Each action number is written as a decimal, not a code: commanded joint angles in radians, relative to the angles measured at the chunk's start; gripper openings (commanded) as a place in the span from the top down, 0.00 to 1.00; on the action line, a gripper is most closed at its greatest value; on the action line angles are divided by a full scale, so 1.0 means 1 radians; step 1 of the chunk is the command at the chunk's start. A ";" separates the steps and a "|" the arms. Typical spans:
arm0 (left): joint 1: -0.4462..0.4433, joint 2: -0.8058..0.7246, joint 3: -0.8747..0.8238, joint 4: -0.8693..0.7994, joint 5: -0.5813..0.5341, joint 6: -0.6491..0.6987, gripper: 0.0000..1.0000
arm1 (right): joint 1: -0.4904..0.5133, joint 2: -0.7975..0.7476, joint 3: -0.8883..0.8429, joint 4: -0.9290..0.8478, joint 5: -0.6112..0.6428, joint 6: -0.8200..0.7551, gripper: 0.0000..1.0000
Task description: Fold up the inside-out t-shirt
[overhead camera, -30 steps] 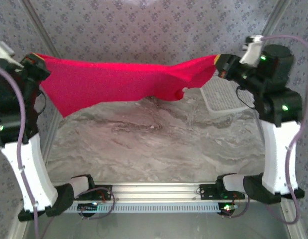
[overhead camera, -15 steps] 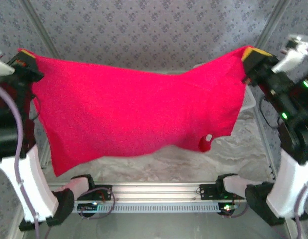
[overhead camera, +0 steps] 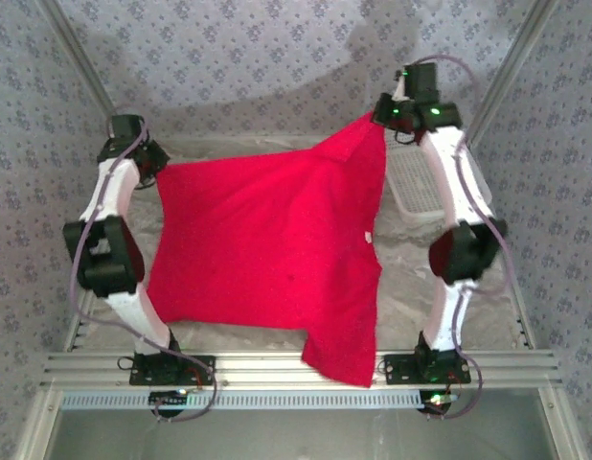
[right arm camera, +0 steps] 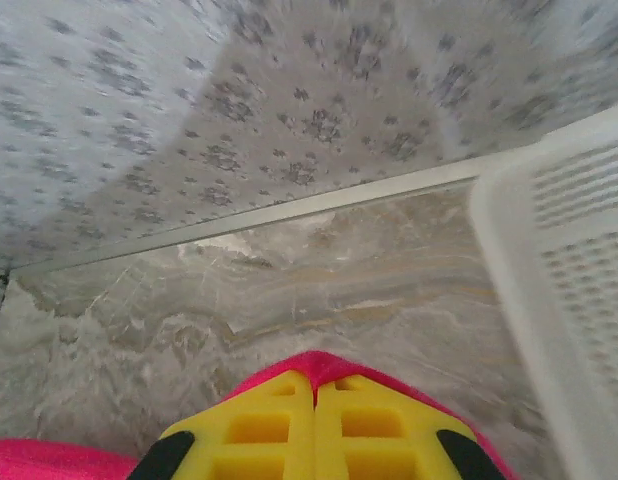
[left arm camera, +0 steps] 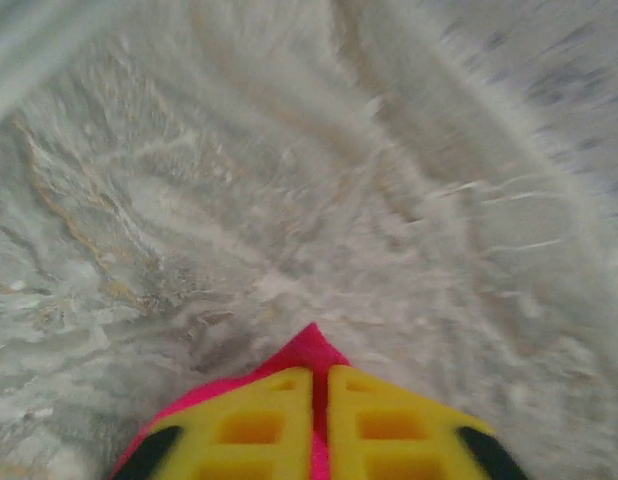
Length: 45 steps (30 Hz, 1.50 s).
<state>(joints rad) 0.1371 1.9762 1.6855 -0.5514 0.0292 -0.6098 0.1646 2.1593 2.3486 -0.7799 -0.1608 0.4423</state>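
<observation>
Garment: the bright red soft cloth t-shirt (overhead camera: 267, 259) was stretched out between the two arms, from the far side of the table towards the near edge.
Far corners: its far left corner sat at the left gripper (overhead camera: 154, 165). Its far right corner rose to the right gripper (overhead camera: 380, 117), which was farther back.
Near end: the near right part reached over the silver metal rail (overhead camera: 229, 364) at the near edge.
Tag: a small white neck tag (overhead camera: 370, 237) showed close to the t-shirt's right edge.
Left gripper (left arm camera: 320, 372): its yellow ribbed fingers (left arm camera: 259, 425) were clenched on a fold of red cloth, and a point of cloth stuck out past the tips.
Right gripper (right arm camera: 315, 380): its yellow fingers (right arm camera: 259, 430) were pressed together, grasping red cloth that bulged just beyond the tips.
Surface: the grey-white marbled table top (left arm camera: 289, 200) lay under the cloth.
Basket: a white plastic mesh basket (overhead camera: 416, 187) stood at the far right, just beside the t-shirt's right edge and under the right arm. The right wrist view showed its rim (right arm camera: 509, 260).
</observation>
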 commanded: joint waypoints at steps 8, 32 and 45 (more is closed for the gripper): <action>-0.059 0.049 0.178 -0.154 -0.101 -0.008 0.37 | 0.018 0.223 0.182 -0.164 -0.065 0.179 0.30; -0.098 -0.341 -0.799 0.180 0.163 -0.131 0.35 | 0.218 -0.346 -1.257 0.314 -0.045 0.160 0.34; 0.011 -0.416 -0.803 0.109 0.155 -0.068 0.34 | 0.296 -0.530 -1.346 0.279 0.118 0.214 0.32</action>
<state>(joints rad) 0.1600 1.5826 0.8494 -0.3985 0.1963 -0.7082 0.4671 1.6279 0.9157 -0.4343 -0.1101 0.6621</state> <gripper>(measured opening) 0.658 0.679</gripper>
